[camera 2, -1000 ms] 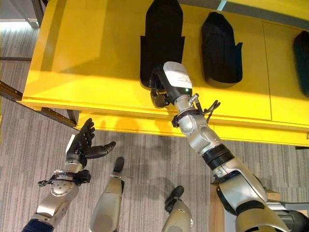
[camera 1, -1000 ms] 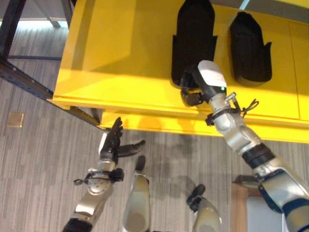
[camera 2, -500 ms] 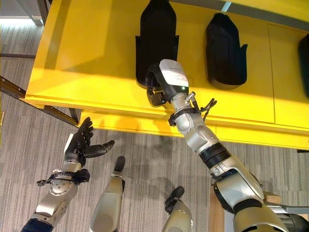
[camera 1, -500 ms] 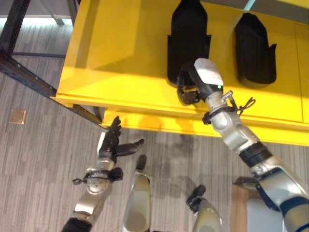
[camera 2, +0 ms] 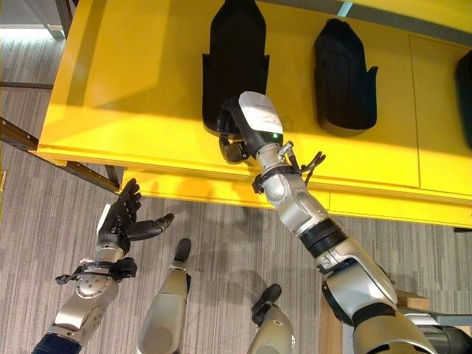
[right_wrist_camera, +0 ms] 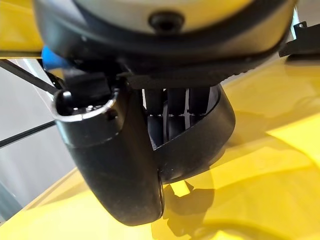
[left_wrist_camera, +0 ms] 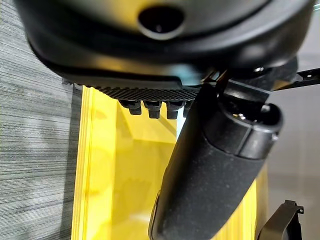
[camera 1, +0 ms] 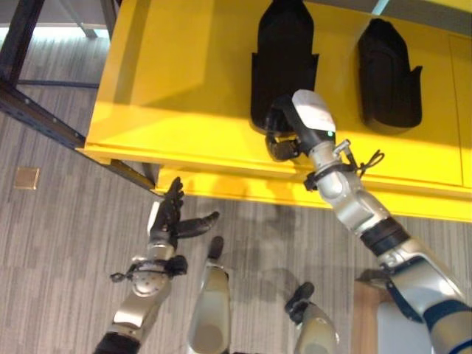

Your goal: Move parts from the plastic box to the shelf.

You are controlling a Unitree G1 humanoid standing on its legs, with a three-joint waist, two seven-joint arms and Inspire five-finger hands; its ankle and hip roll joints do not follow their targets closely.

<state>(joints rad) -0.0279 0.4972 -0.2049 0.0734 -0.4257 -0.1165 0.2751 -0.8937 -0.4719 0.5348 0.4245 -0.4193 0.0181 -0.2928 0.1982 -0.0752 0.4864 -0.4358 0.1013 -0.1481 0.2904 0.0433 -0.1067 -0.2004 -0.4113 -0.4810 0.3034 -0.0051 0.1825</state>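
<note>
A long black part (camera 1: 284, 51) lies on the yellow shelf (camera 1: 184, 88). My right hand (camera 1: 280, 131) is at its near end; in the right wrist view the fingers (right_wrist_camera: 175, 117) curl over the part's rim (right_wrist_camera: 202, 145) and the thumb (right_wrist_camera: 120, 165) presses against it from outside. A second black part (camera 1: 387, 70) lies to the right of it, and a third (camera 2: 466, 96) at the far right edge. My left hand (camera 1: 169, 217) hangs open below the shelf's front edge, fingers straight and thumb (left_wrist_camera: 215, 165) out, holding nothing.
A dark metal frame (camera 1: 37, 118) runs under the shelf's left end. A small tan square (camera 1: 24, 181) lies on the grey striped carpet. A wooden block (camera 1: 365, 310) stands at the lower right.
My right hand has slid the held black part a little left on the shelf, away from the second part. The left hand has stayed put.
</note>
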